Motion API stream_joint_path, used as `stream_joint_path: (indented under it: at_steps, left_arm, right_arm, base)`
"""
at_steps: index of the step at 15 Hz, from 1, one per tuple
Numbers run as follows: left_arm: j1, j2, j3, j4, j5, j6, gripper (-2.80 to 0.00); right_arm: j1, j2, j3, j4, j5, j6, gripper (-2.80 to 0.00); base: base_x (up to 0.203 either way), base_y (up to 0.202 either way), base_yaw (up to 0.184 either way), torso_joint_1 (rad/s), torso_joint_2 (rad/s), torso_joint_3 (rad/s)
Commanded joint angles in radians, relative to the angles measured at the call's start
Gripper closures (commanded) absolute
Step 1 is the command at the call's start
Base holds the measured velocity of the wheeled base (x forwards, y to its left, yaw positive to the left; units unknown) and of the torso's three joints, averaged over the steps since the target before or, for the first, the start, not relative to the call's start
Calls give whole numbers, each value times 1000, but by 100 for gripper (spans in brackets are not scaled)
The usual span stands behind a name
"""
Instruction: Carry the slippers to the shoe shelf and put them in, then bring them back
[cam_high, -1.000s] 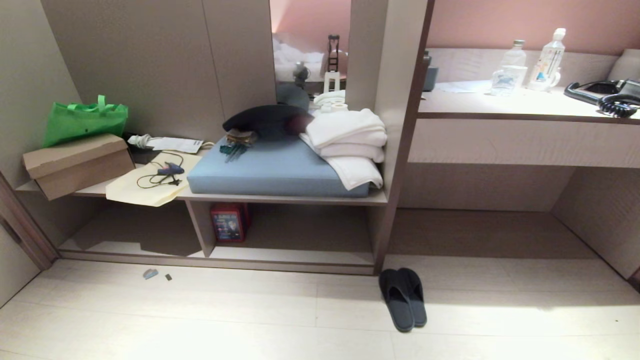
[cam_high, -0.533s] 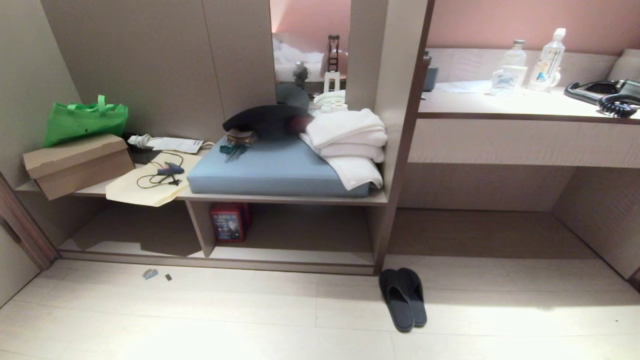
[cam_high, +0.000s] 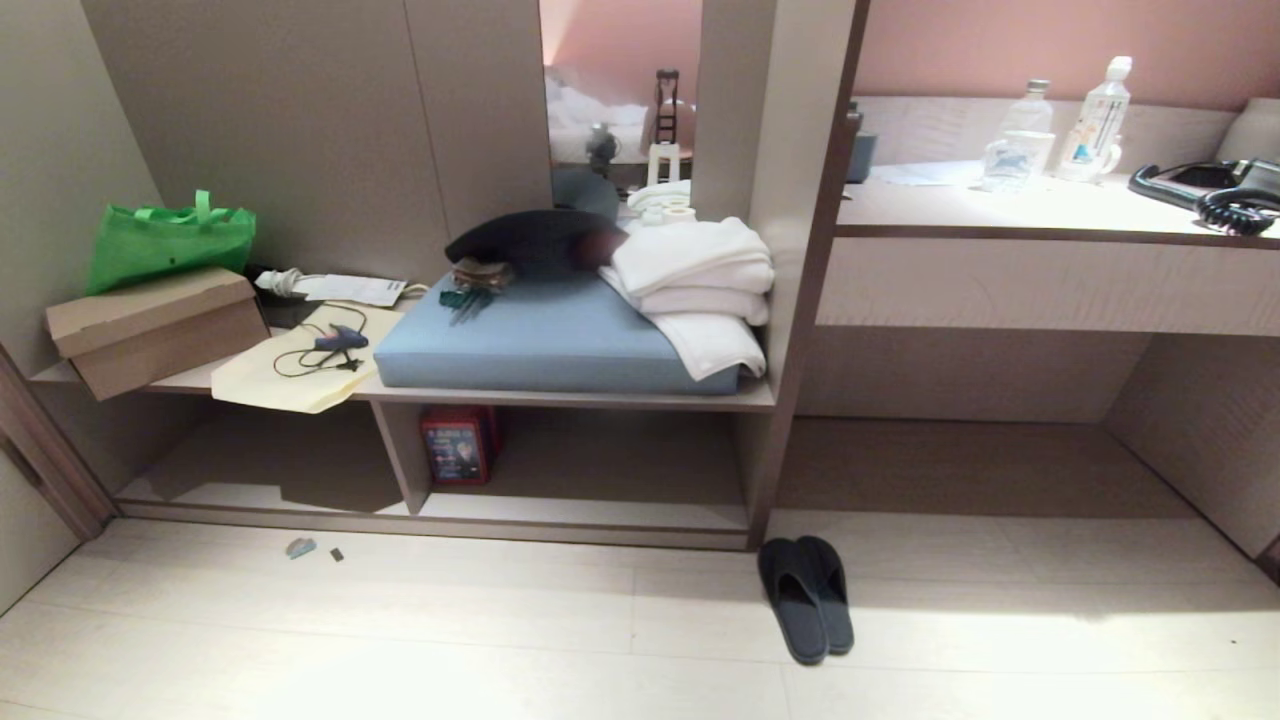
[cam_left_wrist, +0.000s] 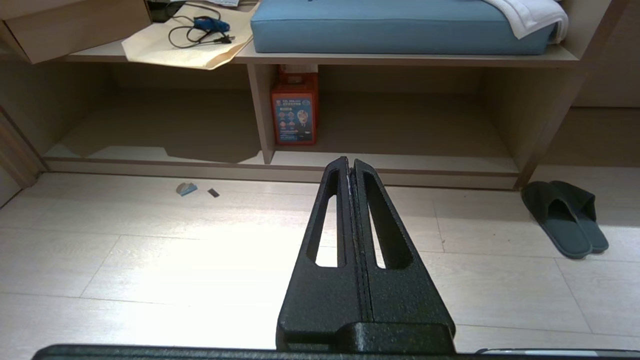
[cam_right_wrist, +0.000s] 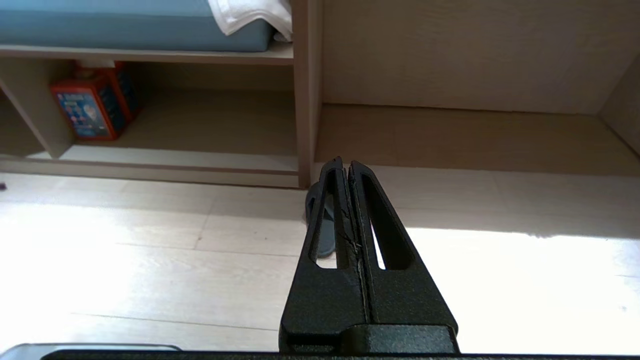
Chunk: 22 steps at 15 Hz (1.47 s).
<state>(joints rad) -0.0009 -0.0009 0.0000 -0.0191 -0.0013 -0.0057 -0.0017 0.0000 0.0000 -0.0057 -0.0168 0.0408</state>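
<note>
Right tool (cam_right_wrist: 348, 165) closed, apparently above slippers (cam_high: 806, 597), floor

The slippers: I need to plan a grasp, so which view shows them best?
The head view: the slippers lie whole and unobstructed on the floor. The left wrist view shows them whole, off to the edge; the right pincer mostly hides them.

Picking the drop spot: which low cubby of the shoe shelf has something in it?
The right cubby, nearer the slippers: a red box stands against its divider. The left cubby holds nothing visible.
</note>
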Motion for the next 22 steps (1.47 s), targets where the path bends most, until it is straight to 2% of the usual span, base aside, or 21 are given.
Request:
stream_joint_path:
  at_steps: [1,22]
  left_arm:
    - [0,-1,8,1,0,-1,0]
    - [0,-1,8,1,0,0,0]
  right_arm:
    - [0,2,0,1,-23,14,0]
    - [0,2,0,4,-26,-10,0]
  base:
    - [0,0,0,0,0,0]
    - [0,0,0,0,0,0]
